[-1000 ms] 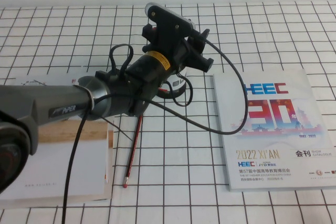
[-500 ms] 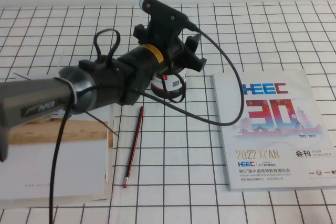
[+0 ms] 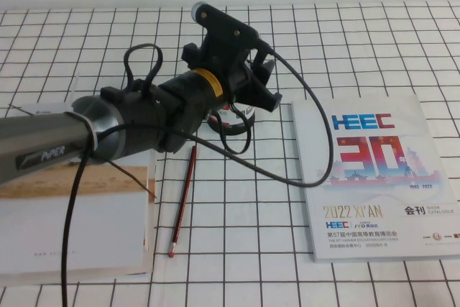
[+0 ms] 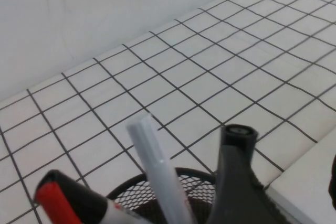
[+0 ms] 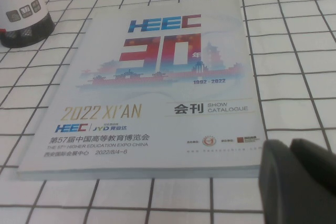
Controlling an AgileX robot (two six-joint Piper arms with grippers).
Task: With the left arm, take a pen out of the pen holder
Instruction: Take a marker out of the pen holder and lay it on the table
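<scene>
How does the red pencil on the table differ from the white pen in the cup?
The pencil is red; the pen is white. The pencil lies flat on the table; the pen stands leaning in the mesh holder. The pen is right under the left gripper, jaws open; the pencil lies clear of it. Both are slim; neither is held. The right gripper is by the catalogue.

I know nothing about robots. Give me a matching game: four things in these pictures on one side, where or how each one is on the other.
Things:
1. red pencil
2. pen holder
3. left gripper
4. right gripper

Descriptions:
A. black mesh with a white band
B. by the catalogue's near corner
C. lying flat on the checked table
D. poised above the pens

Pairs: 1-C, 2-A, 3-D, 4-B
</scene>
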